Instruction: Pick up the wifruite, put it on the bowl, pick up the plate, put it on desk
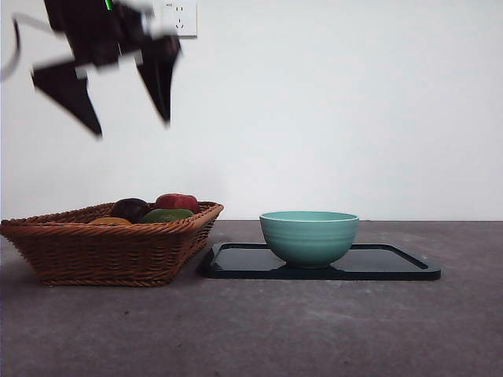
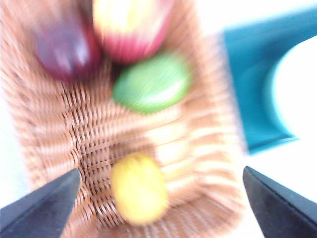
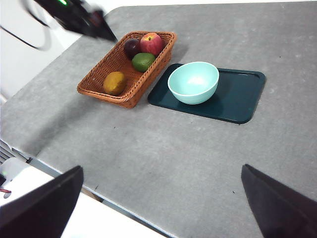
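The wifruite (image 3: 114,83), a brown-orange oval, lies in the near end of a wicker basket (image 3: 101,74); it shows blurred in the left wrist view (image 2: 139,188) and as a sliver over the rim in the front view (image 1: 110,221). My left gripper (image 1: 132,127) hangs open high above the basket, the wifruite below its jaws (image 2: 161,171). The teal bowl (image 1: 309,236) stands empty on the dark rectangular plate (image 1: 393,267), a flat tray on the desk (image 1: 314,330). My right gripper (image 3: 161,168) is open, high over the desk's near edge.
Beside the wifruite, the basket (image 1: 102,251) holds a dark purple fruit (image 3: 131,47), a red fruit (image 3: 152,43) and a green fruit (image 3: 143,61). The plate (image 3: 237,94) lies just right of the basket. A white wall with a socket (image 1: 179,17) stands behind.
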